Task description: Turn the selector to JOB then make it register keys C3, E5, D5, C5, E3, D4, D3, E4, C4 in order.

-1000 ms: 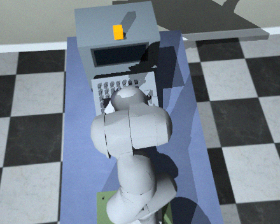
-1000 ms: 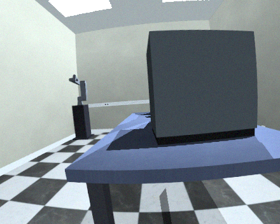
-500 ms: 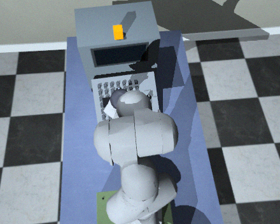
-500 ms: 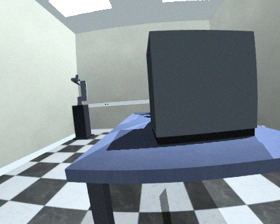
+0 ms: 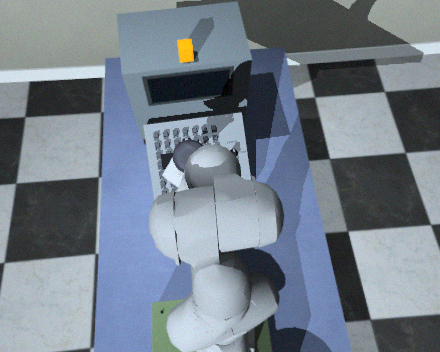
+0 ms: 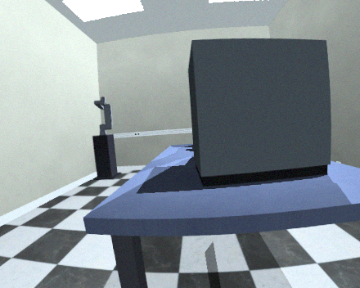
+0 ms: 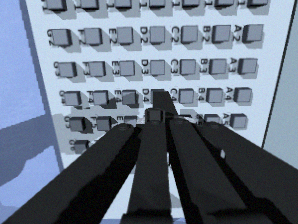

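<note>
The machine (image 5: 186, 30) (image 6: 260, 106) has a pale key panel (image 5: 239, 123) (image 7: 272, 50) in front of its dark screen. The wrist view shows grey keys D3 (image 7: 157, 67), C3 (image 7: 188, 66), E3 (image 7: 127, 68), E4 (image 7: 129, 97) and C4 (image 7: 186, 96). Key D4 lies in dark shadow. My gripper (image 7: 160, 104) is shut and empty, its tips over the D5–C5 area; contact cannot be told. D5 is hidden; E5 and C5 are partly covered. No key looks lit. The selector (image 5: 234, 151) is small at the panel's right; its setting is unreadable.
An orange block (image 5: 185, 50) sits on top of the machine. The arm (image 5: 216, 220) covers the panel's lower part in the top view. The blue table (image 5: 121, 210) (image 6: 234, 209) carries the machine. The machine's tall housing rises behind the panel.
</note>
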Controlling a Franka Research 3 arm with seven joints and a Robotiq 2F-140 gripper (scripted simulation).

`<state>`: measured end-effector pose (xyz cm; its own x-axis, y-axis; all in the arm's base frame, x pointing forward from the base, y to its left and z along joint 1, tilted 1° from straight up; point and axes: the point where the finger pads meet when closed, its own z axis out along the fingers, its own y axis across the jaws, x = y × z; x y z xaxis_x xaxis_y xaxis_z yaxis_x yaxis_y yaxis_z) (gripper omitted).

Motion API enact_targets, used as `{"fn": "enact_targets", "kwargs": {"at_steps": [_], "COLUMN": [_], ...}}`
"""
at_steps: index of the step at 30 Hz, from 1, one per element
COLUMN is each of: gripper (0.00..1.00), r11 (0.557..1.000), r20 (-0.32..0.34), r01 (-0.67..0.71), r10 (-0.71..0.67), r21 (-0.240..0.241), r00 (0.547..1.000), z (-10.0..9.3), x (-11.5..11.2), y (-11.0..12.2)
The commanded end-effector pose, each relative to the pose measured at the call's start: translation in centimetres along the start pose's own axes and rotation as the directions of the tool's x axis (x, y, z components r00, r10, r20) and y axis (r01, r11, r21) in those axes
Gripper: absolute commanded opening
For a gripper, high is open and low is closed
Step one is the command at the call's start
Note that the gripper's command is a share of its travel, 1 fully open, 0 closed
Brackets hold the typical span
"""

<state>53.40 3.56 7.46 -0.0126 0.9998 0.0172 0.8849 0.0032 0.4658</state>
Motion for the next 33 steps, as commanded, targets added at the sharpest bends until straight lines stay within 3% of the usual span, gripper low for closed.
{"fn": "enact_targets", "kwargs": {"at_steps": [1, 15, 33], "gripper": [0.1, 0.1, 0.1], "r11": [1.0, 0.999, 0.968], "r20": [-0.001, 0.0, 0.001], "r01": [0.005, -0.04, -0.25], "r10": [-0.005, 0.04, 0.25], "r21": [0.008, 0.008, 0.007], "r00": [1.0, 0.999, 0.968], "z": [0.0, -0.1, -0.3], "x": [-0.1, -0.6, -2.8], "y": [-0.1, -0.1, 0.0]}}
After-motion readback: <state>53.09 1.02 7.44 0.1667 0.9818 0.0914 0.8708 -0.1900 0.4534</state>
